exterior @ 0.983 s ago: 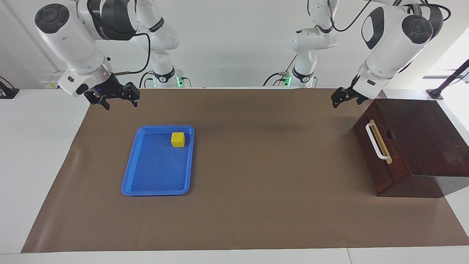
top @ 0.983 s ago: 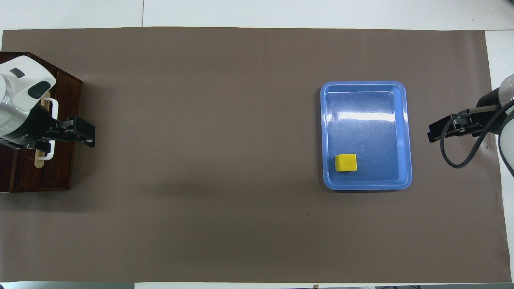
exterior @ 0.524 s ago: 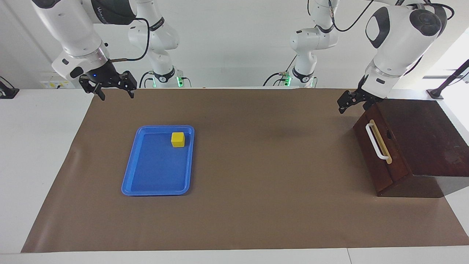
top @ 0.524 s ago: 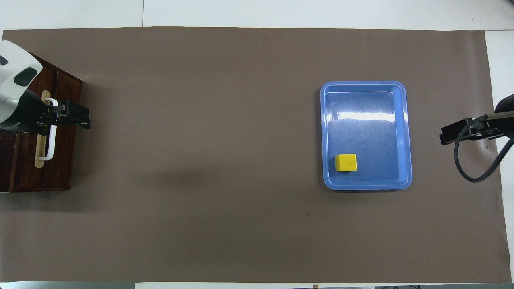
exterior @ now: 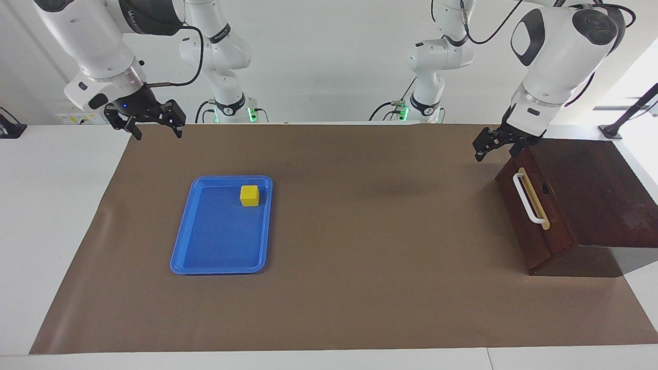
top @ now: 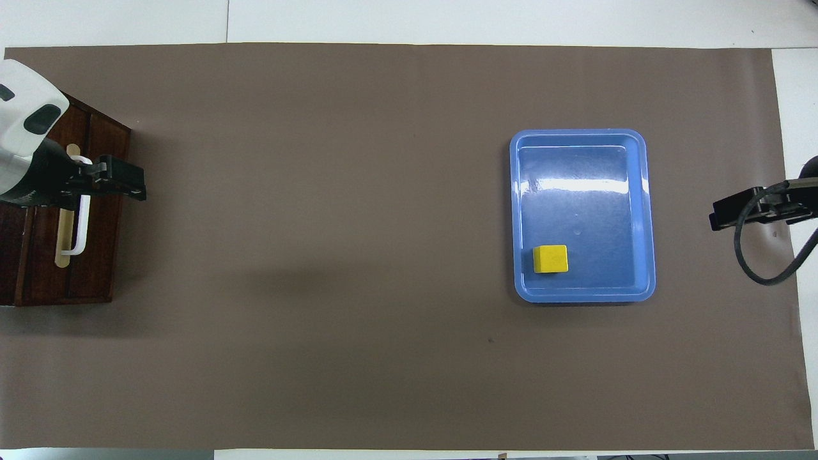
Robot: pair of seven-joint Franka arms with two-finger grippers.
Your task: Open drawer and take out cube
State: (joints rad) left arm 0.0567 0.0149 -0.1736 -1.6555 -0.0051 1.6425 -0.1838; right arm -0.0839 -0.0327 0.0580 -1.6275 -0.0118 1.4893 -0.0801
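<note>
The dark wooden drawer [exterior: 545, 241] is closed in its box at the left arm's end of the table, and it also shows in the overhead view [top: 96, 255]. Its white bar handle [exterior: 527, 198] is free. My left gripper [exterior: 496, 149] hangs open and empty high over the drawer's front. In the overhead view it [top: 128, 185] covers the top end of the handle [top: 80, 223]. The yellow cube [exterior: 250, 195] lies in the blue tray [exterior: 216, 246], in a corner near the robots [top: 550, 259]. My right gripper [exterior: 157, 132] is open and empty, raised over the mat's edge beside the tray.
The blue tray [top: 581, 204] lies toward the right arm's end of the brown mat [exterior: 370, 257]. The right gripper [top: 722, 220] and its looping black cable show at that edge of the overhead view. White table borders the mat.
The right gripper has risen and drawn back from the tray toward the mat's edge. The left gripper has shifted a little by the drawer's front. Cube, tray and drawer have not moved.
</note>
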